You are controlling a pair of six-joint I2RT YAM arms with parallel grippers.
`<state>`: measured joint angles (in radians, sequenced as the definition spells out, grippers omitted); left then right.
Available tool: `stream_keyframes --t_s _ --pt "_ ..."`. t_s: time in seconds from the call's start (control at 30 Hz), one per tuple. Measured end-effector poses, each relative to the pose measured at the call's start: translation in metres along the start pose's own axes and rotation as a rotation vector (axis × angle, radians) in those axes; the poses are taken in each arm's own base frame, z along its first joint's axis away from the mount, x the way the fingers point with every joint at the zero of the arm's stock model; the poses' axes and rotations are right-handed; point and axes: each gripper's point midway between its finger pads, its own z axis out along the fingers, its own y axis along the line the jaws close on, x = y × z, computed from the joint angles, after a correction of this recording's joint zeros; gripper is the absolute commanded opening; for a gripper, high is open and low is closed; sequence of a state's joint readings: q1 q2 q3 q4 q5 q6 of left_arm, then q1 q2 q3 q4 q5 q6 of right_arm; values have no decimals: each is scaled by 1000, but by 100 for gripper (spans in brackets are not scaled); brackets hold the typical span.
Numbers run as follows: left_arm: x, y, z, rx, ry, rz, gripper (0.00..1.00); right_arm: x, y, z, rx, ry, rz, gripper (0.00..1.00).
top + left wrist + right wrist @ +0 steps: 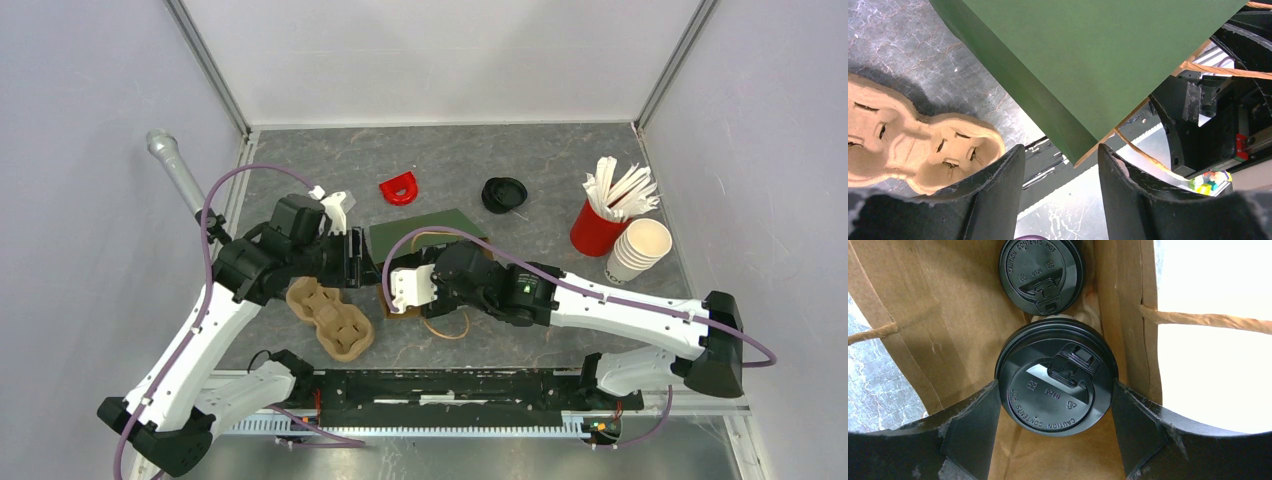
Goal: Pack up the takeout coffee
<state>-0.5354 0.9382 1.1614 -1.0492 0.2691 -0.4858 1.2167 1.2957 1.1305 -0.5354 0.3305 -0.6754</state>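
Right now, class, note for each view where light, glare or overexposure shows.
Right wrist: blown-out white beside the paper bag; a glare stripe on the near lidded cup, lettering sharp. Left wrist: washed-out patch under the bag's green wall. Top external: even light, soft shadows.

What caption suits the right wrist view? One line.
Right gripper clasps a lidded coffee cup inside the paper bag, beside another lidded cup.

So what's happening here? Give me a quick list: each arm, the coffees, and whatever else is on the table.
right gripper: shut on a lidded cup inside the paper bag
second lidded cup: already in the bag, just beyond the held one
left gripper: open, at the bag's corner
cup tray: on the table beside the bag, no cups in it
elsewhere on table: loose black lid, red cup of sticks, stack of cups
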Motion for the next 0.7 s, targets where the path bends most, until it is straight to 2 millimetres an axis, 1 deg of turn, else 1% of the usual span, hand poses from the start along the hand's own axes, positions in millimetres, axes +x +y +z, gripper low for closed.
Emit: stream_keyframes --t_s 0.13,0.33,0.6,0.7 --pt "4 -1 -5 -7 18 -18 63 0 3 4 -9 3 4 50" --pt "13 5 -7 -45 56 -69 63 1 6 7 -20 10 12 50" --pt "24 16 4 -91 94 -114 66 0 7 9 -20 10 25 49" --pt "22 15 10 -86 91 -121 65 -1 6 9 -16 6 31 50"
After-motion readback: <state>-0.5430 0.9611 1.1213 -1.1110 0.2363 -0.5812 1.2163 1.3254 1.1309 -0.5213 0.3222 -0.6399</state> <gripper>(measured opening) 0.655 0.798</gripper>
